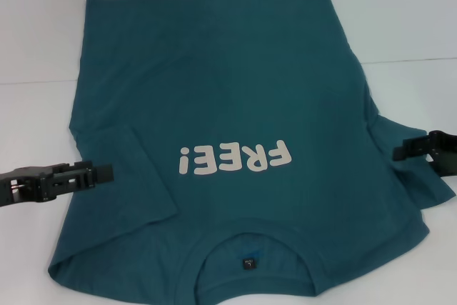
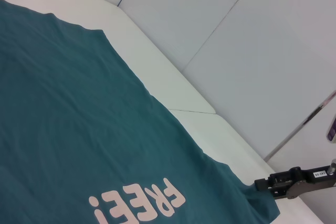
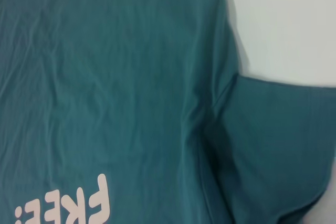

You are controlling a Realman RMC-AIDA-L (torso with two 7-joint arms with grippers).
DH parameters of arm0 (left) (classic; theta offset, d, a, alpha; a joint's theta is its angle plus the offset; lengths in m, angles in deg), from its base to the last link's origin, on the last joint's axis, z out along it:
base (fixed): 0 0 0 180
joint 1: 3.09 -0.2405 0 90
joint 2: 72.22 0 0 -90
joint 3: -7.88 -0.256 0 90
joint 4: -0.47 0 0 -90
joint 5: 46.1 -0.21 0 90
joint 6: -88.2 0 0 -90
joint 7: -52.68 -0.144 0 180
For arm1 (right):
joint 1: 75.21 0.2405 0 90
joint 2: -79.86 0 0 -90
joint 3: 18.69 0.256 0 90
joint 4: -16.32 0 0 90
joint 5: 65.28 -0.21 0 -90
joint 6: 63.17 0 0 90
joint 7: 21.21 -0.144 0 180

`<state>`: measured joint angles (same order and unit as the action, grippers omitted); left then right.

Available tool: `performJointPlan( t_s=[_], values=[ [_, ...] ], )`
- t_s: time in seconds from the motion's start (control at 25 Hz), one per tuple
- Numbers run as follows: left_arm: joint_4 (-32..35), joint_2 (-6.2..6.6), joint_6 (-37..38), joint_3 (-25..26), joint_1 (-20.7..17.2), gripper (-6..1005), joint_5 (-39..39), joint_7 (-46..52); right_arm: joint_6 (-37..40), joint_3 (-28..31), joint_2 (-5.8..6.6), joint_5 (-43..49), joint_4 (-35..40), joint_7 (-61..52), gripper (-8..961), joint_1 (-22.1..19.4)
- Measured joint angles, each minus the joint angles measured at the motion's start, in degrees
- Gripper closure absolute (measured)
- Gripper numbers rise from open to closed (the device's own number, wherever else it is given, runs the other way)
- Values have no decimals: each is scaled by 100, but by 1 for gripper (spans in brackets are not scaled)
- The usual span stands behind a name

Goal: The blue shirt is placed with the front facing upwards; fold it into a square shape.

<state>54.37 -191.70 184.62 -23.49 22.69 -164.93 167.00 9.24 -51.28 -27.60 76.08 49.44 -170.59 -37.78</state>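
Already the blue shirt [image 1: 235,141] lies flat on the white desk [image 1: 400,19], front up, collar [image 1: 253,262] toward the robot and hem at the far end, with the white "FREE!" lettering [image 1: 235,158] across the chest. The sleeve on the robot's left [image 1: 121,176] appears folded inward over the body, while the right sleeve [image 1: 414,169] spreads outward, so I judge the sleeve-folding step to be in hand (only half done, by the look of it).

Low at the shirt's left edge, the left pincer [image 1: 103,172] reaches in from the side beside the folded sleeve; its jaws are open, and I see no cloth pinched between them. At the opposite edge the right pincer [image 1: 403,151] hovers level over the right sleeve, jaws also open, though whether they grip fabric cannot be told.

Next, probably, the right sleeve needs pinching near its cuff and pulling outward, away from the body, to straighten it.
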Motion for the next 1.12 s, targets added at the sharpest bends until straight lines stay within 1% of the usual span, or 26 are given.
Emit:
performJointPlan(
  t_s=[0.08,0.28,0.52,0.76,0.8,0.84,0.92,1.12],
  values=[
    [-29,1,0,0,-2,278,0,-1,15,-30,17,7,1,-3,220,-4],
    [-49,3,-1,0,-3,278,0,0,28,-57,23,13,5,28,454,-8],
    [-55,3,12,-1,-12,278,0,3,16,-65,24,15,8,46,708,-31],
    [-55,4,15,-4,-20,278,0,11,-30,-89,30,199,153,43,839,-53],
    [-55,4,22,3,-21,278,0,16,-24,-89,46,369,338,-30,861,-41],
    [-55,4,27,7,-21,278,0,18,-24,-89,46,369,338,-30,882,-41],
    [-55,4,38,12,-21,277,0,22,13,-90,84,509,467,-68,926,7],
    [-62,3,29,18,-62,276,0,26,81,-91,173,834,563,-104,928,175]
  ],
)
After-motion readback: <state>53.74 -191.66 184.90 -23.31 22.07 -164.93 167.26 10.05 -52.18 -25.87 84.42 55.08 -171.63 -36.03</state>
